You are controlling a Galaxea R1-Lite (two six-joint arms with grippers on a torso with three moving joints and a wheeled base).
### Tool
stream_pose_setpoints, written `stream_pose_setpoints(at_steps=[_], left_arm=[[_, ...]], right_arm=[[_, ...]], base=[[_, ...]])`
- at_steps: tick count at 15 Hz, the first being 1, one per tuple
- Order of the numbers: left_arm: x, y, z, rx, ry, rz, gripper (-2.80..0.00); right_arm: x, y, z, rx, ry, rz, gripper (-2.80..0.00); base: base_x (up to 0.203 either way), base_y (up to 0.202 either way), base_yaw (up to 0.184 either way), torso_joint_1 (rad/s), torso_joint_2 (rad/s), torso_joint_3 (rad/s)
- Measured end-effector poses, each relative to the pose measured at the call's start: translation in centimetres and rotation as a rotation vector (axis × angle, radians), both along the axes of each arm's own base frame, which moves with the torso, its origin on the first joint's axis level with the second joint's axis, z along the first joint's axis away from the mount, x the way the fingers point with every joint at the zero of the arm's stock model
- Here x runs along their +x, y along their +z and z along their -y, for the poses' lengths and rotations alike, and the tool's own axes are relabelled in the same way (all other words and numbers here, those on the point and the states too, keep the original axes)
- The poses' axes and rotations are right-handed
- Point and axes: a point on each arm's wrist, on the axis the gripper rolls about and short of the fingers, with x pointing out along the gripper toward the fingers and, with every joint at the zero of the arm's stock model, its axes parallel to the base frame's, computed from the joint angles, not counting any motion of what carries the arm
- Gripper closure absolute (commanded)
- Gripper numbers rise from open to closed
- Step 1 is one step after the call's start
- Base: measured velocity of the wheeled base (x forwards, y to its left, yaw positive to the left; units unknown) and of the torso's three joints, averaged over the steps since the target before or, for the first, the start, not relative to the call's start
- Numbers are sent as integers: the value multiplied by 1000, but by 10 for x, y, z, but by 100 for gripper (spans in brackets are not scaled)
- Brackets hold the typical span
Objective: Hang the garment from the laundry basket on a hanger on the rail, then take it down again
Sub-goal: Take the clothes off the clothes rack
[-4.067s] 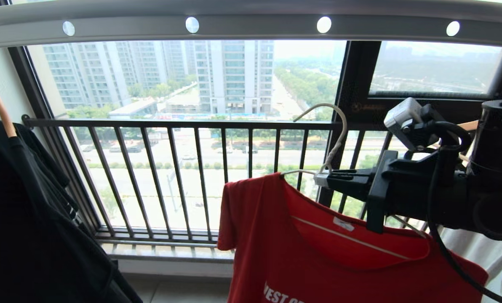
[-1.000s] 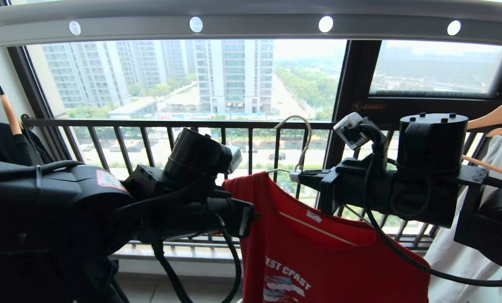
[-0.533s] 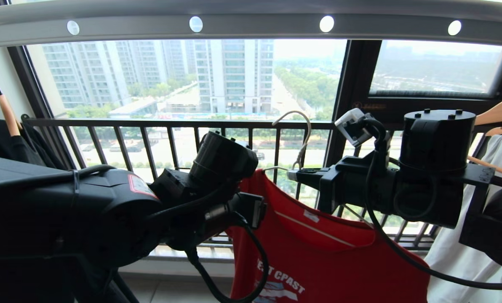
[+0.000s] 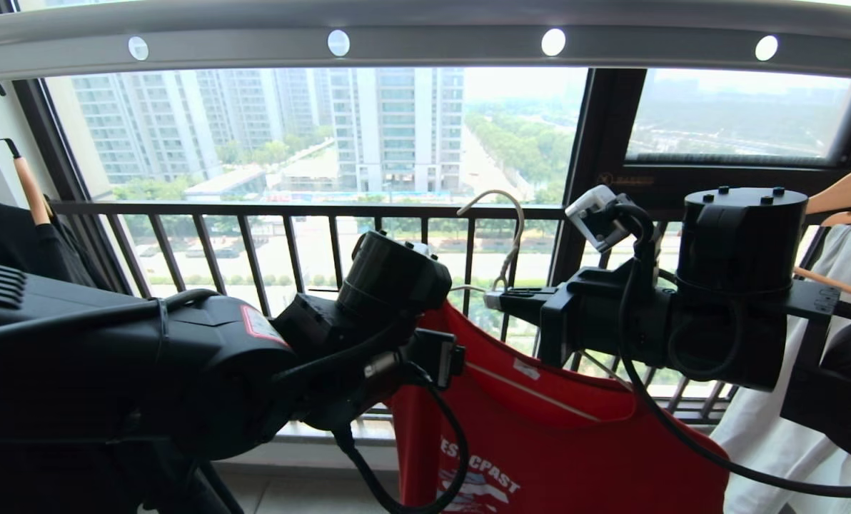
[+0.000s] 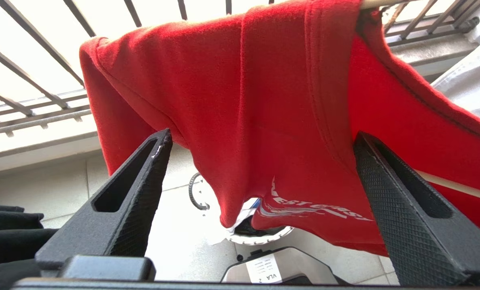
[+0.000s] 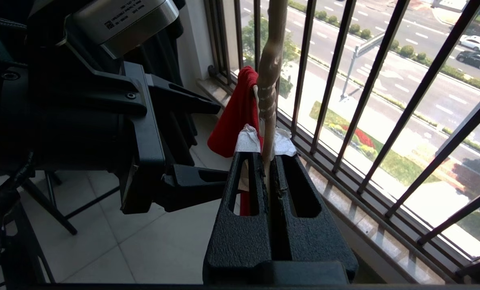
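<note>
While the rail [image 4: 425,44] runs overhead with no hook on it, the red garment [image 4: 561,442] hangs below on the hanger [image 4: 509,235], held out in front of the black railing [image 4: 304,250].

Change since a second ago: left claw [image 5: 260,177] has spread from part-open to full width and come in at the shirt's shoulder. Nothing between its fingers [image 5: 143,177] yet; cloth drapes just beyond the tips. Four seconds back, the left arm was not in the head view at all.

Right claw [image 6: 270,161] clamped tight on the hanger's neck, just under the hook.

Meaning, as I judge it: shirt is off the rail, and the left claw is set to take the shoulder and pull the garment off.

Orientation: hook points up from the right claw, its tip curling toward the left arm. Hanger's long axis runs across, sloping down away from the left claw. Shirt's long axis vertical, hem down.

Laundry basket [image 5: 260,235] on the floor below the left claw, mostly hidden by the shirt.
</note>
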Motion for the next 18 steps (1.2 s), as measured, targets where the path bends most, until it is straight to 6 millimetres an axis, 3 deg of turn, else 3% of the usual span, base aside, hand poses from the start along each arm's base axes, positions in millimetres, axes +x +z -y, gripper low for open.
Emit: stream_pose_setpoints(at_steps=[13,14,18], left_arm=[[23,-8,-6,66,132,113,-280],[23,-9,-6,67,133,112,0],[24,-9,-7,69,136,111,0]], right_arm=[[0,2,1,3,-4,5,0],[0,2,1,2,-11,6,0],[0,2,1,-1,-29,10,0]], base=[[0,0,0,0,0,0],[0,0,0,0,0,0],[0,0,0,0,0,0]])
